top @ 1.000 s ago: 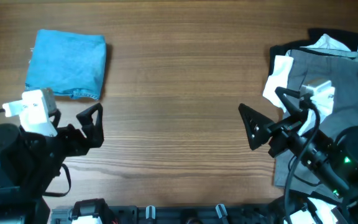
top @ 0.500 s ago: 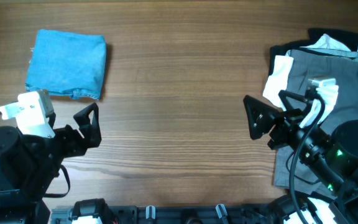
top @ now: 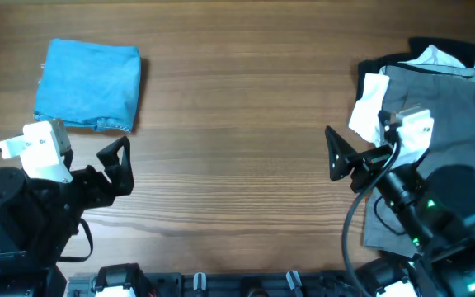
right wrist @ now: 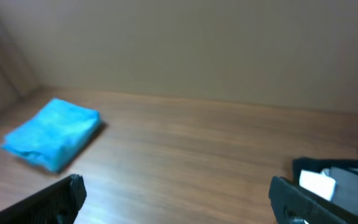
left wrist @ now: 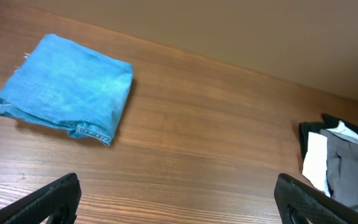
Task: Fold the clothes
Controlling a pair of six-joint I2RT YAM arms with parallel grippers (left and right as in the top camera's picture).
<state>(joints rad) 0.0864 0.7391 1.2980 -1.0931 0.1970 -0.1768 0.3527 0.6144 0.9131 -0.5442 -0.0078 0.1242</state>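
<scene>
Now right pincer (top: 331,154) spread, turned slightly beside grey trousers (top: 468,99), left pincer (top: 124,167) spread, unmoved

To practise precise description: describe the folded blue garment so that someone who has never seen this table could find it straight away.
Start with the wooden table and go to its far corner on the robot's left. The folded jeans lie there alone. They are a neat light-blue square, unlike the untidy heap of grey, white and black clothes on the opposite side.
</scene>
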